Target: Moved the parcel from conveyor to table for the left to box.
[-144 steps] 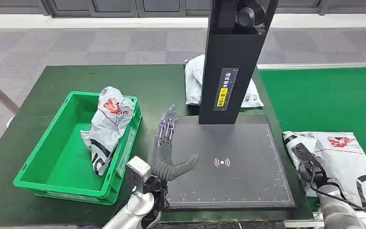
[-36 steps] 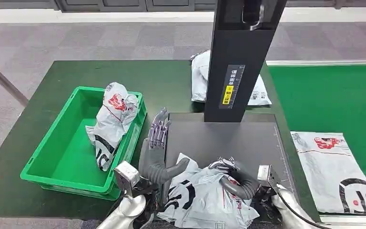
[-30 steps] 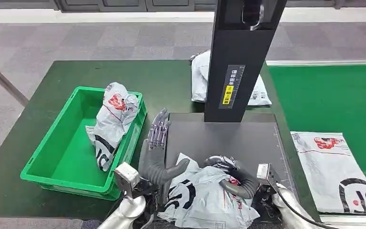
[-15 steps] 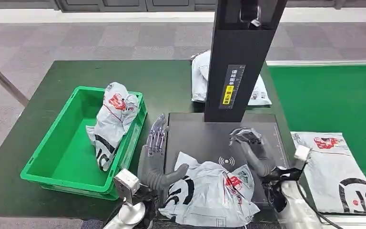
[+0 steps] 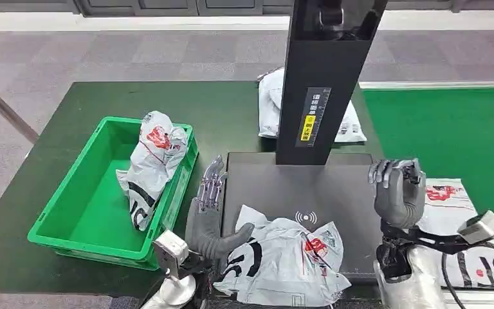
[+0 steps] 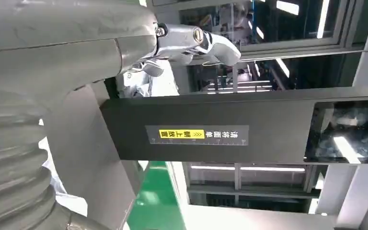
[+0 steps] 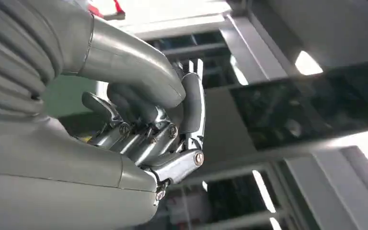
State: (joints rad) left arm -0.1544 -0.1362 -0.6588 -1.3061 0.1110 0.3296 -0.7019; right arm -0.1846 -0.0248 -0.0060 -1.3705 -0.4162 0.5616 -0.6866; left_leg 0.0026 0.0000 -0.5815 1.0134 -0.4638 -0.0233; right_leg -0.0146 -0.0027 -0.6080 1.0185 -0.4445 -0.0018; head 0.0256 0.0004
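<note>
Now the parcel (image 5: 283,257) is seen lying crumpled on the black scanner pad (image 5: 334,187), low in the centre of the frame, so the transfer from the conveyor (image 5: 450,129) can be judged done. The right hand (image 5: 397,190) is raised at right of centre, fingers curled in on nothing. The left hand (image 5: 212,219) is held flat and spread, empty, its thumb just at the parcel's left edge. A grasp by that hand and a carry to the green box (image 5: 58,219) at left, one bag (image 5: 148,167) already inside, is what comes next. A dark green table (image 5: 103,103) and grey carpet (image 5: 135,58) are shown behind.
</note>
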